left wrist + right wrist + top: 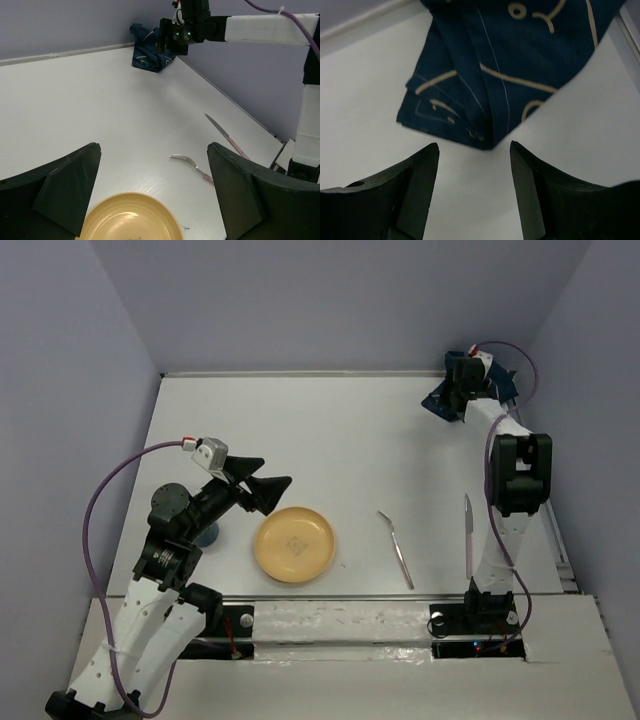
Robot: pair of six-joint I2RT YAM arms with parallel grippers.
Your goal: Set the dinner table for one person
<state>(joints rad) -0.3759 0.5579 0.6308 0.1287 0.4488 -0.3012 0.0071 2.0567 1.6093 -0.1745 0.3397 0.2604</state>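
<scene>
The white dinner table [330, 440] holds a yellow plate [295, 544], a fork [396, 548] and a knife [467, 535] along its near side. A folded navy placemat [438, 402] with pale lettering lies in the far right corner. My left gripper [270, 490] is open and empty, well above the plate's far left edge; the plate [132, 217], fork [192, 166] and knife [225, 135] show ahead of it [154, 150]. My right gripper [453, 392] is closing right over the placemat [505, 60], its jaws [474, 147] astride the near corner of the cloth.
A small blue object [208, 536] sits on the table partly under my left arm, left of the plate. Grey walls close in the table at the back and both sides. The right arm [260, 27] stretches along the right wall.
</scene>
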